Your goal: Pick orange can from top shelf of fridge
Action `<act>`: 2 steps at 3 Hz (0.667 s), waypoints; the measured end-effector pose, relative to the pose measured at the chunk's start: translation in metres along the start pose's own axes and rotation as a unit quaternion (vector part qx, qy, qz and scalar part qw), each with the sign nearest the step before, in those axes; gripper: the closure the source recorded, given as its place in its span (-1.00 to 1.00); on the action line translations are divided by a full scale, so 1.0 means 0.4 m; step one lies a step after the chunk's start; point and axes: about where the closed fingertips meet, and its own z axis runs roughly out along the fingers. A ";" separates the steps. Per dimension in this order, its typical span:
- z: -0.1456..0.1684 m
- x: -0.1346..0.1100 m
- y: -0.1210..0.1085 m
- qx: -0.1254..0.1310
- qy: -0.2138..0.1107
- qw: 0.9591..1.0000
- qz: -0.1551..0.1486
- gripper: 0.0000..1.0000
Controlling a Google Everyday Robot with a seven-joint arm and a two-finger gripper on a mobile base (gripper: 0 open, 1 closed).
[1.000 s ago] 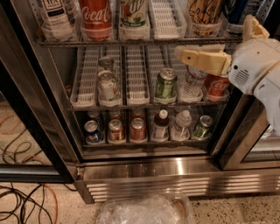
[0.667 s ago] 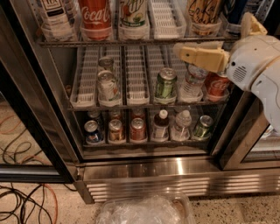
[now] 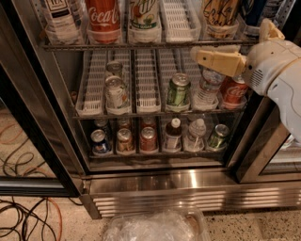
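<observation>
So what we're looking at: the orange can (image 3: 221, 13) sits at the upper right of the frame on the top shelf (image 3: 141, 45) of the fridge (image 3: 178, 181), standing upright in one of the white slotted plastic lanes (image 3: 181, 19). Those lanes keep cans in single file facing the door, which is why everything lines up so neatly. The can's got a gold-orange body with black scribbly lettering, smooth metal, and its top is cut off by the frame. The gripper (image 3: 200, 55), a beige plastic-looking thing on a chunky white wrist, hangs just below the can at right of centre, in front of the wire rack's edge, and it isn't holding anything. We can tell it's open from here. Our guess is it needs to rise to reach the can's body. The red Coca-Cola can (image 3: 102, 16) sits well to the left on that shelf, the green can (image 3: 178, 89) one rack down.
</observation>
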 end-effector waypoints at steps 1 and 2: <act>0.010 -0.017 -0.046 0.010 -0.007 1.000 -0.014 -1.00; 0.010 -0.017 -0.046 0.010 -0.007 1.000 -0.014 -1.00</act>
